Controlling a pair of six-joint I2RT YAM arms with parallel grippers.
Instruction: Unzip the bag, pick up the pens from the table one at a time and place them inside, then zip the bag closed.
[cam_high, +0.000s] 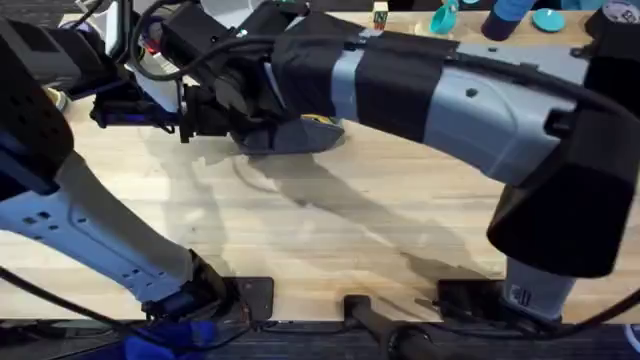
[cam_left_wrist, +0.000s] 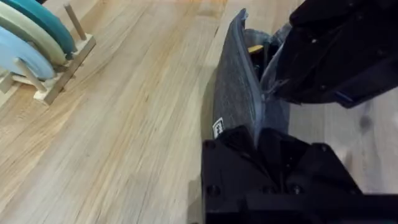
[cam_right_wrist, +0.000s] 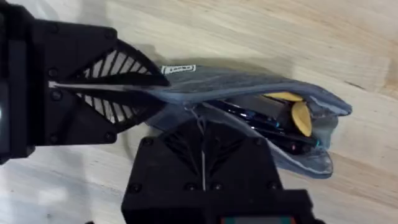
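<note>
Seen from the right wrist, the right gripper is closed, pinching the near edge of the bag, apparently at the zipper. The left gripper clamps the bag's end. The bag is held lengthwise above the table, running from the left gripper past the right one, mouth open, pens inside.

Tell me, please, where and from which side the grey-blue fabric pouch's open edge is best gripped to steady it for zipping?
Probably grip the grey-blue fabric pouch on the thin flap at its label end, coming in along its length from beyond that end. The left gripper already pinches that flattened edge there, while the right gripper is shut on the mouth's near lip. Pens fill the far, bulging end.
</note>
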